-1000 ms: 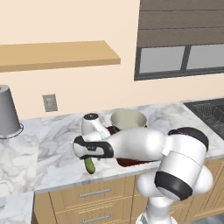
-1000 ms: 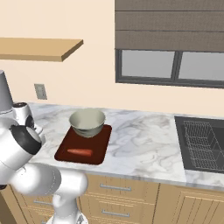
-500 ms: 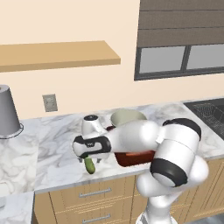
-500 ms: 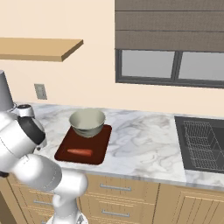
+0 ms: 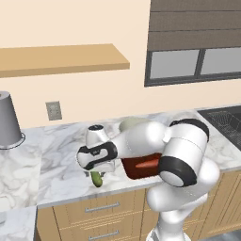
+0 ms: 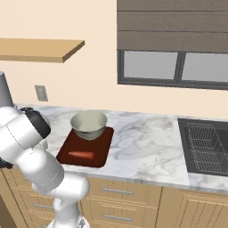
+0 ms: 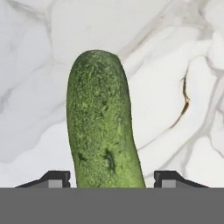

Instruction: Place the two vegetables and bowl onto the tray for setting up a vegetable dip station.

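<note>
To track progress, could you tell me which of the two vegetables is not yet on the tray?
The cucumber: it lies on the marble counter under the gripper, while the carrot lies on the tray.

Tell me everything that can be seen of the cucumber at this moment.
The cucumber is short, stubby and dark green, with a rough speckled skin and a rounded end. It lies on the white marble counter near its front edge, left of the tray and not on it. The gripper is right over it; in the hand view the two dark fingers stand on either side with small gaps, so the gripper looks open and not touching it.
</note>
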Controlling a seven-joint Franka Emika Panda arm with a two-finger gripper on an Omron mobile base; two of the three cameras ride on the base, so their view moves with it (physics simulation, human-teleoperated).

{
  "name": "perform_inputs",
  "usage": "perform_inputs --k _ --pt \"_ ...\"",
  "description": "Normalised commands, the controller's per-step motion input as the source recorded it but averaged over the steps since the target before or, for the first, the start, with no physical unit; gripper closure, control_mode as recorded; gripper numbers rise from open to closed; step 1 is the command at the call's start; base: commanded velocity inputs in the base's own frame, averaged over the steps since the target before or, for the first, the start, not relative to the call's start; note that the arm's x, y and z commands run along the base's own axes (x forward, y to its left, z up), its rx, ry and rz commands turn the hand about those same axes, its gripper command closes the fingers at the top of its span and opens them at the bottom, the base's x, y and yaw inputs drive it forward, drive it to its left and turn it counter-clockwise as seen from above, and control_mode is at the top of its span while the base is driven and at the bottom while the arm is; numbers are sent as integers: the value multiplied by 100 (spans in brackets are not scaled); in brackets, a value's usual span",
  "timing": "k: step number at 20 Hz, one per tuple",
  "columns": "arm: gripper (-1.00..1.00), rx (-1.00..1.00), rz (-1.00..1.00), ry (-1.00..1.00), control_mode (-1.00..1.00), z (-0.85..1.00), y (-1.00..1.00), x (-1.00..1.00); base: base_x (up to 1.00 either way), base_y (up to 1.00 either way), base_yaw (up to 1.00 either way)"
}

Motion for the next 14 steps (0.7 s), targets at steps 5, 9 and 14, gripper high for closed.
perform_inputs --k 5,9,14 --pt "100 0 0 0 -100 5 0 -2 0 0 0" --pt "100 0 -1 0 -100 23 -4 -14 0 0 0" --pt "100 1 -7 0 -100 33 -8 -22 0 0 0"
